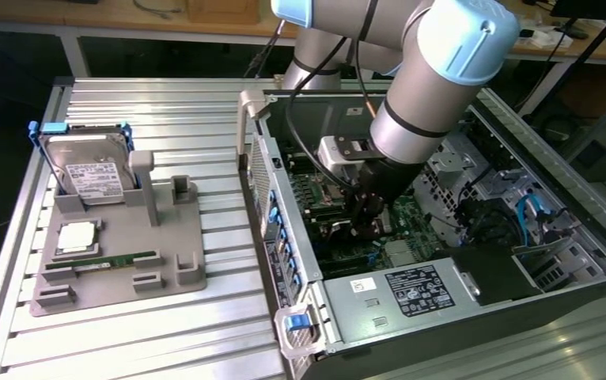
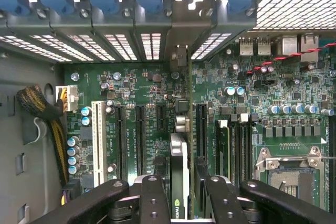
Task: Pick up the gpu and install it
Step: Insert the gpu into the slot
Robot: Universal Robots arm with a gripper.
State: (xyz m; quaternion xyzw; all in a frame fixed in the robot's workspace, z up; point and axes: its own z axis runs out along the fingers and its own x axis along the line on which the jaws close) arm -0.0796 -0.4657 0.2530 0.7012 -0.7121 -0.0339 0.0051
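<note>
The arm reaches down into the open computer case (image 1: 556, 237), and the gpu (image 2: 179, 179) stands on edge between the fingers (image 2: 152, 203) of the gripper (image 2: 181, 203), over the motherboard (image 2: 131, 85) near the case's slotted rear wall. This looks like the seating step. The fingers sit close on either side of the card; I cannot tell whether they grip or have let go. The card must line up squarely with its slot. A green logo marks its edge; the white print on the power-supply label (image 1: 422, 290) is unreadable.
</note>
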